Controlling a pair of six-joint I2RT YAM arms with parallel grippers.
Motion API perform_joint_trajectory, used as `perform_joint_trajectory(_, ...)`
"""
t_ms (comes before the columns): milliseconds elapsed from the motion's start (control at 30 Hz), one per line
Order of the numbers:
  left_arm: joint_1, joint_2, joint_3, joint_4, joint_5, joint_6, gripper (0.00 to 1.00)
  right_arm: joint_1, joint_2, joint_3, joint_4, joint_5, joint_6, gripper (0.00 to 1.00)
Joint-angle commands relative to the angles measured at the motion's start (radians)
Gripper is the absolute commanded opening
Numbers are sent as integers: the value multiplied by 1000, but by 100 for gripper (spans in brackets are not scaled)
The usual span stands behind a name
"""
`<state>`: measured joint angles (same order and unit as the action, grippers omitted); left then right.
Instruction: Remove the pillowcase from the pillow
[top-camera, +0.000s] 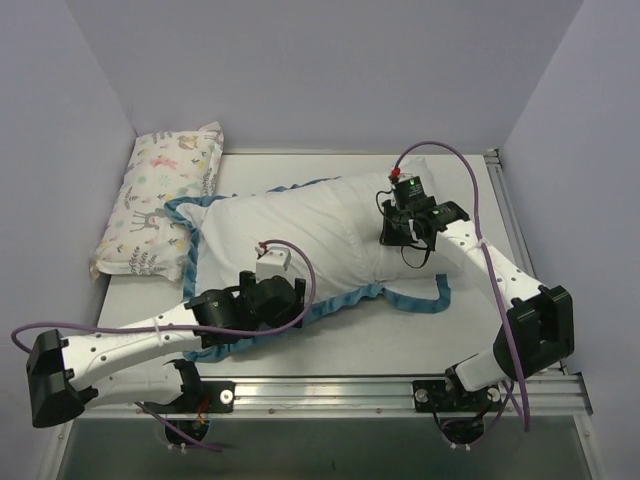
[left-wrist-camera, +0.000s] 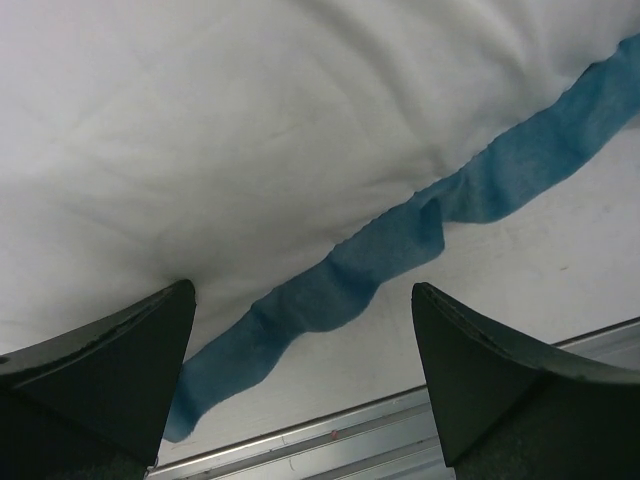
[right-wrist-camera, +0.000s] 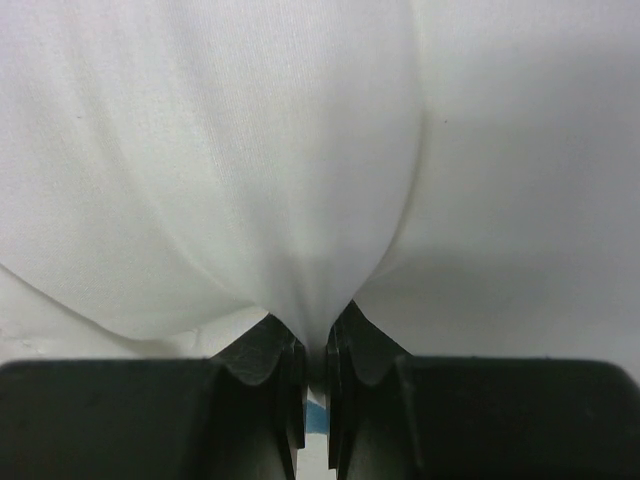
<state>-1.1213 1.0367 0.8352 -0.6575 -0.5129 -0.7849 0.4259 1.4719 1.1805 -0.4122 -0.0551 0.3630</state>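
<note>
Top external view: a white table (top-camera: 470, 335) enclosed by pale walls, with two robot arms reaching in from 6 o'clock. At the centre lies a large, plump white mass edged with ruffled blue trim. This is the pillowcase (top-camera: 300, 225), white face showing, with its trim running around the 9 o'clock end and along the 6 o'clock edge. The pillow (top-camera: 450, 200) bulges at the 2 o'clock end. I cannot tell exactly where cloth ends and pillow begins.

The right pincer (top-camera: 405, 232) sits on the mass toward 3 o'clock. In the right wrist view, this pincer (right-wrist-camera: 315, 325) is clenched, grasping a gathered fold of the pillowcase's white cloth that fans out above its tips.

The left pincer (top-camera: 285, 300) is at the 6 o'clock edge of the mass. In the left wrist view, this pincer (left-wrist-camera: 300, 295) is released, its dark fingers (left-wrist-camera: 480, 370) spread wide apart and holding nothing. The blue trim (left-wrist-camera: 390, 250) crosses diagonally between them.

A smaller pillow (top-camera: 160, 205) printed with pastel animals lies at 10 o'clock, touching the trim.
</note>
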Motion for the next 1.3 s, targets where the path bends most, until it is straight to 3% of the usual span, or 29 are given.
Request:
perform_joint_trajectory(0, -67, 74, -18, 1, -94, -85, 97, 2, -22, 15, -10, -42, 2, 0)
perform_joint_trajectory(200, -162, 184, 10, 18, -133, -116, 97, 4, -51, 7, -22, -32, -7, 0)
perform_joint_trajectory(433, -167, 295, 18, -10, -278, -188, 92, 11, -62, -15, -22, -28, -7, 0)
perform_joint_trajectory(533, -169, 350, 47, -17, -303, -180, 80, 11, -71, -21, -22, -20, -6, 0)
perform_joint_trajectory(667, -166, 439, 90, -48, -374, -197, 57, 16, -81, -21, -22, -19, -6, 0)
perform_joint_trajectory(700, -163, 450, 97, -57, -381, -203, 40, 17, -82, -18, -23, -17, -4, 0)
perform_joint_trajectory(833, -161, 465, 122, -83, -403, -209, 3, 22, -88, -19, -20, -12, -4, 0)
perform_joint_trajectory(1100, -204, 298, 149, -113, -414, -156, 0, 22, -134, -10, -40, 15, -13, 0)
perform_joint_trajectory(1267, -291, 189, 287, -224, -496, -132, 0, 24, -226, 66, -106, 49, -27, 0)
